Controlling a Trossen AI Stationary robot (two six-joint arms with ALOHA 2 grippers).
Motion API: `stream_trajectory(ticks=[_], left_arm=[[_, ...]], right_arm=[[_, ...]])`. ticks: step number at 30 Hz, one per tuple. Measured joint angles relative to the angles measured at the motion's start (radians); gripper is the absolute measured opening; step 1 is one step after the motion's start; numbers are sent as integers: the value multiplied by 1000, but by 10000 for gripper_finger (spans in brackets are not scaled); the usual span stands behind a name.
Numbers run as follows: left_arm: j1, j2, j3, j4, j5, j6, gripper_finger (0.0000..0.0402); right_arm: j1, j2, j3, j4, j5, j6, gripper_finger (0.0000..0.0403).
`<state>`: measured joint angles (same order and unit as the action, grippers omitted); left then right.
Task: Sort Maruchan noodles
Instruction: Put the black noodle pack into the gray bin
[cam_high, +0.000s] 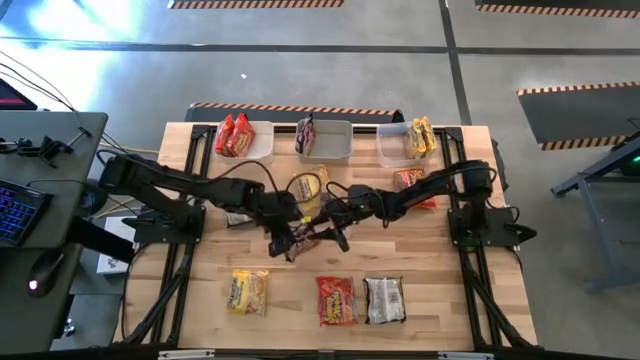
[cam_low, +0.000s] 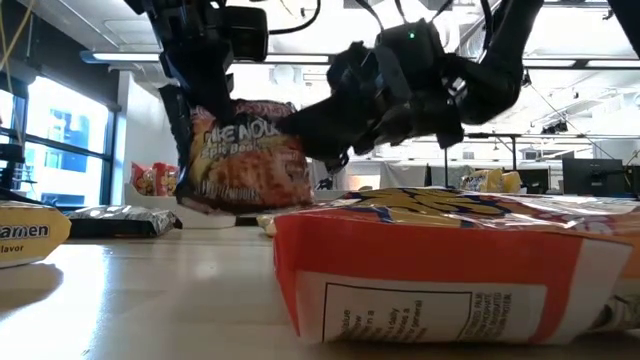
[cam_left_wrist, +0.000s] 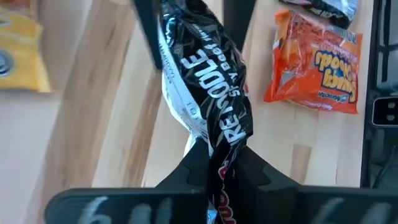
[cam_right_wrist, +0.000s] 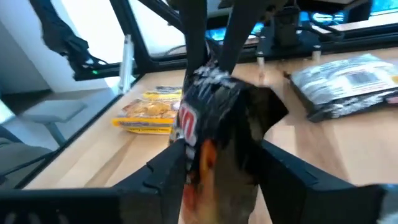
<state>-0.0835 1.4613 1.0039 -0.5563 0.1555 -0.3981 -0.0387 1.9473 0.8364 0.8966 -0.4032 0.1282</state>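
A silver-and-dark noodle packet (cam_high: 308, 240) hangs in the air at mid-table between both grippers. My left gripper (cam_high: 283, 238) reaches in from the table's left and is shut on it. My right gripper (cam_high: 338, 236) reaches in from the right and is opening around it. In the low view the packet (cam_low: 245, 155) hangs clear of the table. Other packets lie flat on the table: yellow (cam_high: 248, 292), red-orange (cam_high: 337, 300) and silver (cam_high: 383, 300) near the front, another yellow (cam_high: 310, 188) and another red-orange (cam_high: 410, 183) farther back. My left gripper pinches the packet's end seam (cam_left_wrist: 219, 163) between its two fingers, which come close together there. The rest of the packet (cam_left_wrist: 205, 93) stretches away from the fingers, crumpled and lifted clear of the table. My right gripper is opening around the packet's other end (cam_right_wrist: 217, 118), with one finger (cam_right_wrist: 165, 171) on each side and the wrapper loose between them. It comes level from the table's right. The packet is clear of the table.
Three pale bins stand along the far edge: left one (cam_high: 262, 150) with red-orange packets, middle (cam_high: 340, 150) with a dark packet, right (cam_high: 388, 150) with yellow packets. A red-orange packet (cam_low: 440, 260) lies close to the low camera. A desk with a keyboard (cam_high: 20, 210) stands left of the table.
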Motion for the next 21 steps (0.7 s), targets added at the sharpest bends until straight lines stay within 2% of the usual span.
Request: stream_trajectory(ticks=[3, 6, 13, 16, 21], left_arm=[[37, -41, 0, -25, 2, 2, 13], [82, -88, 1, -41, 2, 2, 14], [229, -137, 34, -104, -16, -4, 14], [287, -118, 98, -140, -28, 18, 13], [404, -53, 239, -185, -37, 20, 13]], right_arm=[[-1, -76, 0, -135, 26, -45, 168], [1, -184, 0, -311, 107, -112, 169], [9, -464, 0, -787, 412, -224, 160], [9, -532, -1, -896, 480, -239, 133], [5, -546, -1, -916, 522, -259, 60]])
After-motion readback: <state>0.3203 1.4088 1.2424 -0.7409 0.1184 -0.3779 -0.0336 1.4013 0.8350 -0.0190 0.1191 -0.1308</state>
